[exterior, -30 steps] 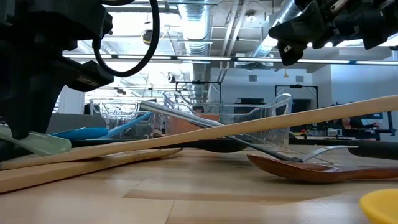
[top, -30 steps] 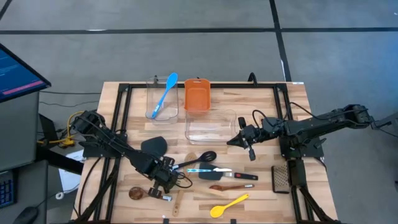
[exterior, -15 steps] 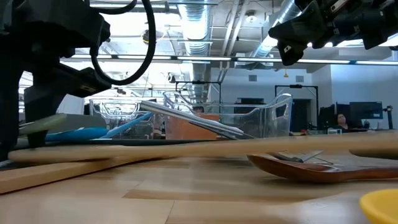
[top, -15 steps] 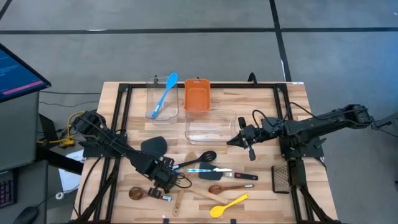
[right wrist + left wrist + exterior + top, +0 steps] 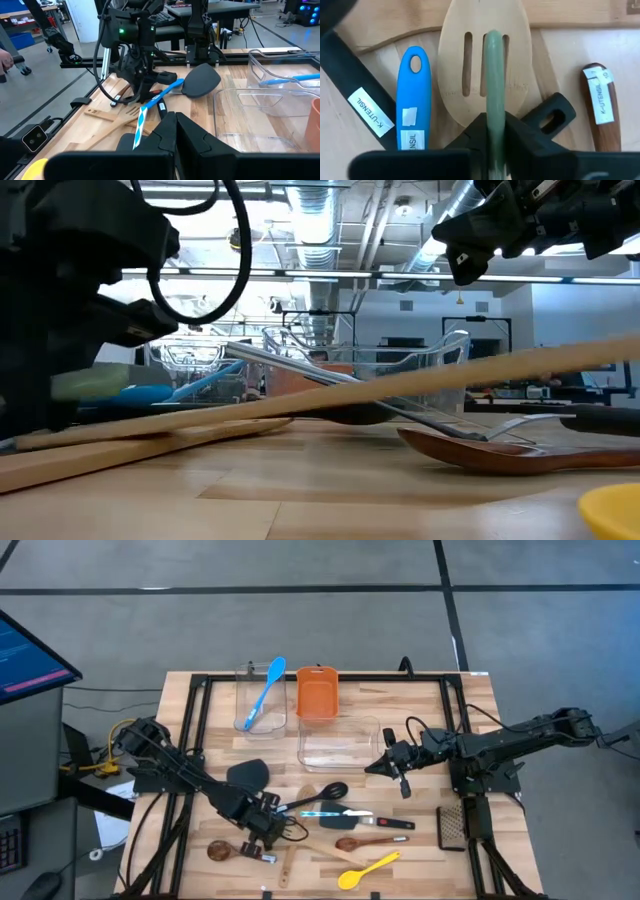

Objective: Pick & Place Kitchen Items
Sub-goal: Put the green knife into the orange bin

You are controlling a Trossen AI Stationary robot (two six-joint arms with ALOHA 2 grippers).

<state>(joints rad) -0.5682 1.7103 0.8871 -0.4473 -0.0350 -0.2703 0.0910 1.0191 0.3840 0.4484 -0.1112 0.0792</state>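
**Pale green blade pinched in your left tool**

Your left tool [image 5: 265, 827] is low over the near-left part of the table [image 5: 420, 700], in the thick of the loose utensils. Its fingers are pressed onto a thin pale green blade [image 5: 493, 75], seen edge-on from the wrist. You cannot tell from these views what utensil the blade belongs to.

Directly beneath it lies the wooden slotted spatula [image 5: 452, 60]. A blue handle [image 5: 414, 100] and a labelled black handle [image 5: 355, 90] lie on one side of it, and a dark wooden handle [image 5: 600, 110] on the other.

From table height, a long wooden handle [image 5: 400, 385] slants upward across the pile.

The black turner [image 5: 248, 774] lies just beyond your left tool, and the yellow spoon [image 5: 368, 868] sits at the near edge.

One blue spoon [image 5: 265, 692] rests in the small clear tub [image 5: 250, 675], beside the orange bin [image 5: 316, 692].

Your right tool [image 5: 401, 778] hangs above the table next to the large clear tub [image 5: 340, 742], fingers pressed together on nothing.
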